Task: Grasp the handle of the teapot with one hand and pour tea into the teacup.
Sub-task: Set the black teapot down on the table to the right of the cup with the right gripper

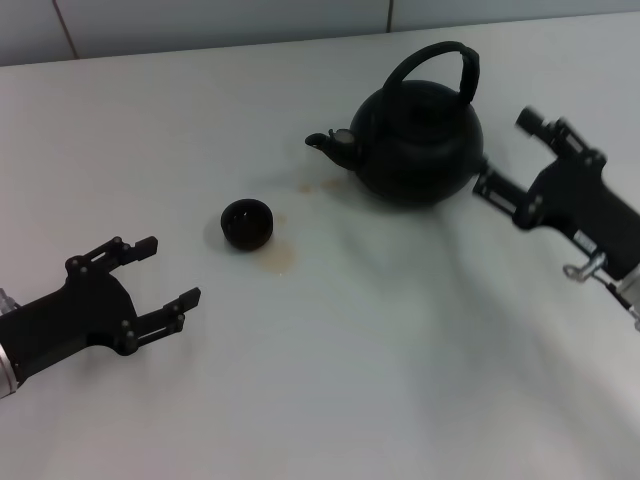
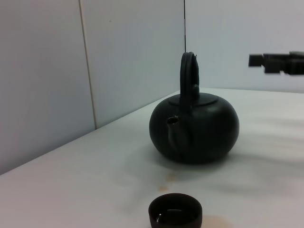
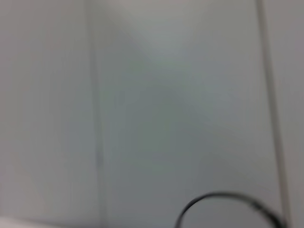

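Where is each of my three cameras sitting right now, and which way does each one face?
Head view: high on the body, looking forward and down at the table; both arms show, left end effector open, right end effector open beside the teapot.
Left wrist view: low near the table, facing the teapot's spout side past the teacup; the right end effector shows farther off.
Right wrist view: faces the wall; only the handle arc shows.
Shared: the teapot handle appears in all three.

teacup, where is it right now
In the head view the teacup sits on the table left of centre, apart from the teapot, off its spout side.
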You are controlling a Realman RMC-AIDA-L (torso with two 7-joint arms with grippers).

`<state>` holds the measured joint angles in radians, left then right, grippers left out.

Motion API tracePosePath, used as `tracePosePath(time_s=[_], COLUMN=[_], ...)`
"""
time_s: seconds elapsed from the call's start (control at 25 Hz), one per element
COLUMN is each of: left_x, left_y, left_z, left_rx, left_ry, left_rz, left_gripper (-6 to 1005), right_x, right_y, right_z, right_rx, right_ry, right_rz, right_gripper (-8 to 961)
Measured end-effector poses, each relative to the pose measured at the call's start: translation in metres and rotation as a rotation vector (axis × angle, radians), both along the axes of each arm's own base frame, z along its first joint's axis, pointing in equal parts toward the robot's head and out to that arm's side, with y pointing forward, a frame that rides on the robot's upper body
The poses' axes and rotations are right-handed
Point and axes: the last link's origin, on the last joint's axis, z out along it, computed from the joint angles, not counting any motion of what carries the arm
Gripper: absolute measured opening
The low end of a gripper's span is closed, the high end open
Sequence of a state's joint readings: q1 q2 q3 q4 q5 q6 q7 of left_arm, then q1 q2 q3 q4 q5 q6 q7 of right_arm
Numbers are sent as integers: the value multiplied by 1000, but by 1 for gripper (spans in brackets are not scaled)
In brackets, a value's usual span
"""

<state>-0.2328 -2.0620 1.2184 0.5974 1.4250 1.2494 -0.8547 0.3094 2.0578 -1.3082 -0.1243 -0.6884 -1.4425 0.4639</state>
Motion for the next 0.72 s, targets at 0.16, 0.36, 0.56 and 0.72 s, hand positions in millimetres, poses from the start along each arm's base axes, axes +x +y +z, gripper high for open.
tracePosePath(time_s=[0.16,0.36,0.56,0.72], left_x=[0,0,-4,-4], left_y=[-2,-5,-9,-9], left_z=[0,-2,-3,-3], left_rx=[-5,-30,-53,-50], left_ry=[-5,-3,23,23], left_rz=[-1,7,18,21], left_gripper=[802,802,802,802], right_x=[2,-2,-6,-7], right_y=[-2,5,10,14], right_z=[-4,-5,-2,6], right_rx=[-131,-339,-410,-441], right_ry=[-49,-131,-173,-193], right_rz=[41,103,116,103], right_gripper=[809,820,819,819])
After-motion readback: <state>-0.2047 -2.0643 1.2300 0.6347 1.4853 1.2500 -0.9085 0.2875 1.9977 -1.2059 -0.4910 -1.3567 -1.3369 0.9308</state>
